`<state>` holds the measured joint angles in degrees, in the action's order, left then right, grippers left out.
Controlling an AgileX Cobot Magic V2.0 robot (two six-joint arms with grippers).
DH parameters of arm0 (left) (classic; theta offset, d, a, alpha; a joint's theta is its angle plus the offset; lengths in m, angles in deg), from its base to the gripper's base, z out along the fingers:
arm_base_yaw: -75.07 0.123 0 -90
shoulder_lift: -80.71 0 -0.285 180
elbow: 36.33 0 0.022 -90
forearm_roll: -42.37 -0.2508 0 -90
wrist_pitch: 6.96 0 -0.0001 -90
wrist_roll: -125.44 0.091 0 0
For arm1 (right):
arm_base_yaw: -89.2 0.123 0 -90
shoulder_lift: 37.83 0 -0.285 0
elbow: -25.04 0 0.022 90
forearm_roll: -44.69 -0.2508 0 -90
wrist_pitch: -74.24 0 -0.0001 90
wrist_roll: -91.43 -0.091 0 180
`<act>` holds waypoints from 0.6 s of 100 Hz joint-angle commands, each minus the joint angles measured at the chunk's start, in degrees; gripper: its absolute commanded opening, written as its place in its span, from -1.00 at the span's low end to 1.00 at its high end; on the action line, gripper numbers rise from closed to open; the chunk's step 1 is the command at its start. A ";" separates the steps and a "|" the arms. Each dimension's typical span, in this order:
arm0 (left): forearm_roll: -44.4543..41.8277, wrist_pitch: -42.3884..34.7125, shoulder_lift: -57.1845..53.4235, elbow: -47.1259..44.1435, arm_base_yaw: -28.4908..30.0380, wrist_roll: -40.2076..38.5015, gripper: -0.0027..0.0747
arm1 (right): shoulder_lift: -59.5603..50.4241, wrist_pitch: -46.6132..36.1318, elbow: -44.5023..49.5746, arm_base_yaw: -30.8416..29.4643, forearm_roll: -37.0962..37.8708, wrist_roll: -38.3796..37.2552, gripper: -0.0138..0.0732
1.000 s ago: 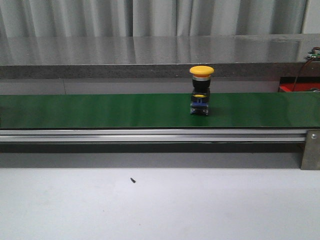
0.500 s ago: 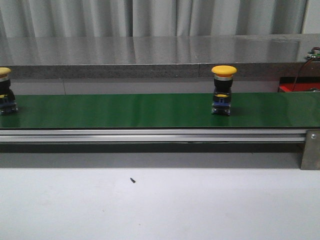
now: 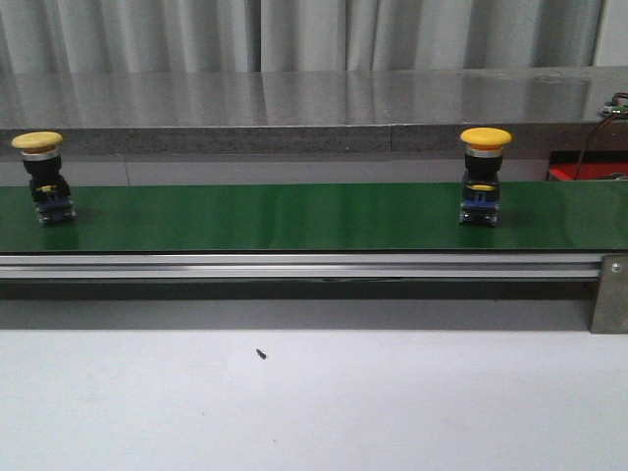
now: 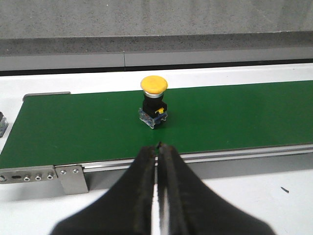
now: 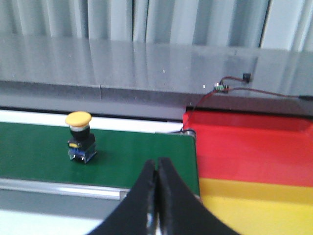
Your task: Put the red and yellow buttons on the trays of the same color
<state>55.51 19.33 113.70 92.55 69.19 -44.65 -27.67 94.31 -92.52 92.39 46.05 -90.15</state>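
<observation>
Two yellow-capped buttons stand upright on the green belt (image 3: 294, 216): one at the left (image 3: 44, 177), one at the right (image 3: 484, 175). The left one shows in the left wrist view (image 4: 153, 102), ahead of my left gripper (image 4: 159, 146), which is shut and empty, short of the belt. The right one shows in the right wrist view (image 5: 79, 137), ahead and to one side of my right gripper (image 5: 156, 160), shut and empty. A red tray (image 5: 249, 152) and a yellow tray (image 5: 254, 208) lie past the belt's end. No red button is in view.
The belt's aluminium rail (image 3: 294, 265) runs along its near side, with a metal bracket (image 3: 610, 294) at the right end. A grey ledge (image 3: 294, 108) stands behind the belt. A small circuit board with red wires (image 5: 222, 87) lies behind the red tray.
The yellow button on the belt has travelled rightward. A second yellow button has come in from the left edge and also moved right. Neither gripper appears in the earlier frames.
</observation>
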 commanded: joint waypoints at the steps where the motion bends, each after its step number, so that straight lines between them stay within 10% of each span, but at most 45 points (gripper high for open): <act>1: 0.60 -4.77 -1.45 0.43 -0.41 0.00 -0.98 | 7.38 8.37 -9.00 -0.28 -0.18 -0.04 -0.84; 41: 0.60 -4.77 -1.79 0.17 -0.41 0.00 -0.98 | 38.19 20.60 -33.01 -0.16 -1.36 0.02 -0.81; 60: 0.60 -4.77 -1.79 0.17 -0.41 0.00 -0.98 | 47.12 24.04 -38.59 -0.16 -2.25 1.06 0.11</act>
<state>55.51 19.00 111.62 91.16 69.19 -44.65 15.83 120.19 -127.45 92.39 44.30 -89.80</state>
